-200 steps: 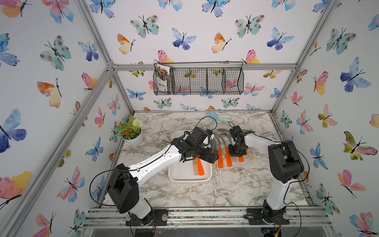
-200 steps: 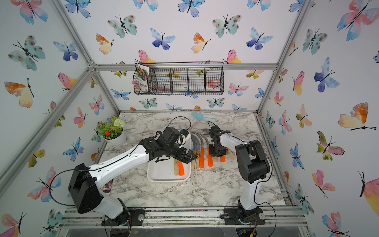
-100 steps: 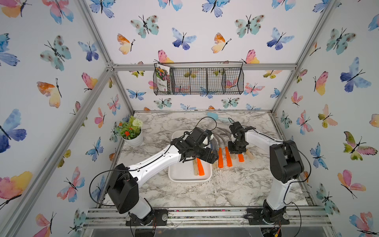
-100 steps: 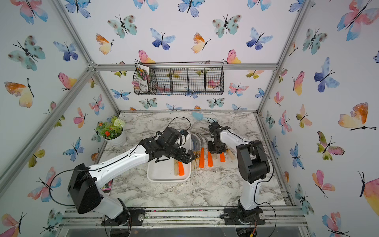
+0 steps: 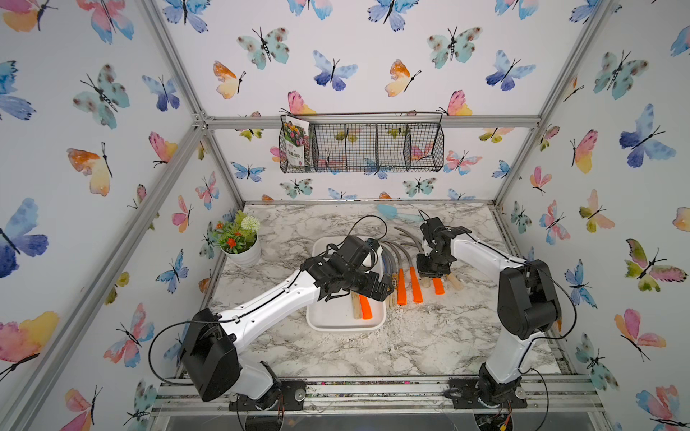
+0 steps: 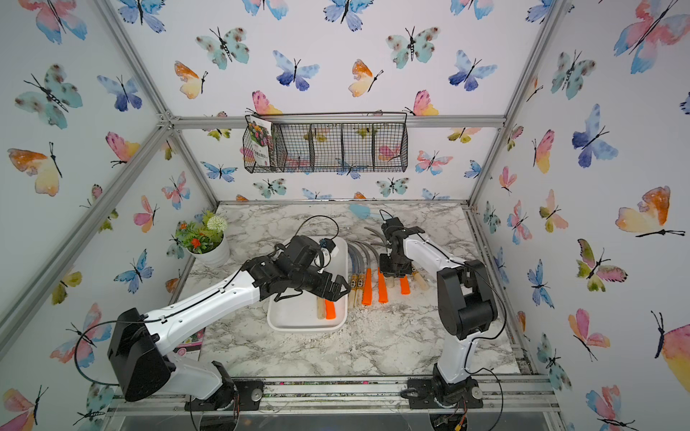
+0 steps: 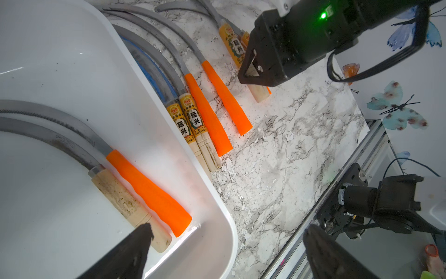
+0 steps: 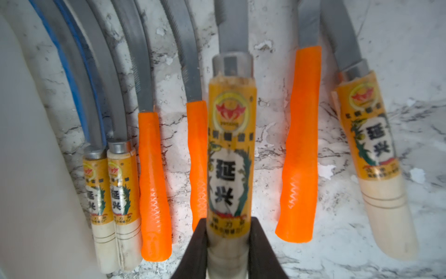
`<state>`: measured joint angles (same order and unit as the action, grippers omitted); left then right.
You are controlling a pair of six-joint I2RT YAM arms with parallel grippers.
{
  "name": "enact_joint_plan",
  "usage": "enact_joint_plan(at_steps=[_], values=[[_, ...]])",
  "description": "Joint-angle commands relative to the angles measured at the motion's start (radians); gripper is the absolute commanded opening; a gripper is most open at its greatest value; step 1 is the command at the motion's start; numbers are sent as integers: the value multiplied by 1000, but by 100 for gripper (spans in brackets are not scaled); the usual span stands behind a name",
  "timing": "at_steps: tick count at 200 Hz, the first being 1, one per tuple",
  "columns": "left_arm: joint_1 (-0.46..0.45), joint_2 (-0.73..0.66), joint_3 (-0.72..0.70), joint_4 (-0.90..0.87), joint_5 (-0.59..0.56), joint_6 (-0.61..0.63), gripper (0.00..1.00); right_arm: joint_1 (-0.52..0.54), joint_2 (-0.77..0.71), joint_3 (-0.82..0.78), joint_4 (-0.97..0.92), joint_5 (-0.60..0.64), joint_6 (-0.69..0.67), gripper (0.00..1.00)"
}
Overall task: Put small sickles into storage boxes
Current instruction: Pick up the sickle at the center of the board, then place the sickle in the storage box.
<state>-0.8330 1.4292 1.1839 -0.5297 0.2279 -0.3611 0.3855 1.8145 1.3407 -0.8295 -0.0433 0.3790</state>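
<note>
The white storage box point(image 5: 328, 321) point(image 6: 295, 317) lies mid-table with two small sickles in it, one orange-handled point(image 5: 366, 308) point(image 7: 149, 190) and one wood-handled point(image 7: 120, 195). My left gripper point(image 5: 384, 291) point(image 6: 341, 291) point(image 7: 228, 232) hangs open over the box's near right corner point(image 7: 231, 239), holding nothing. Right of the box, several more sickles point(image 5: 400, 287) point(image 8: 152, 188) lie in a row on the marble. My right gripper point(image 5: 433, 270) point(image 6: 394, 270) point(image 8: 228, 241) is shut on the end of a labelled wood-handled sickle point(image 8: 229, 149), its handle raised above that row.
A potted plant point(image 5: 241, 242) stands at the left wall. A black wire basket point(image 5: 362, 147) hangs on the back wall. A pale blue trowel point(image 5: 388, 212) lies at the table's far edge. White flakes litter the marble near the box.
The right wrist has shifted slightly over the row, still gripping the wood-handled sickle. The left arm has shifted a little with its gripper open.
</note>
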Motion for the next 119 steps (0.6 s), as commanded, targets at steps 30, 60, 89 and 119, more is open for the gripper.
enact_joint_plan(at_steps=[30, 60, 89, 119], values=[[3, -104, -67, 14, -21, -42, 98, 42, -49, 52, -46, -14, 35, 1], [5, -147, -102, 7, -37, -49, 98, 73, -49, 79, -61, -10, 60, 1], [4, -188, -131, -5, -58, -55, 98, 112, -44, 122, -81, -7, 80, 1], [3, -226, -155, -22, -80, -64, 98, 150, -30, 172, -106, -5, 97, 1]])
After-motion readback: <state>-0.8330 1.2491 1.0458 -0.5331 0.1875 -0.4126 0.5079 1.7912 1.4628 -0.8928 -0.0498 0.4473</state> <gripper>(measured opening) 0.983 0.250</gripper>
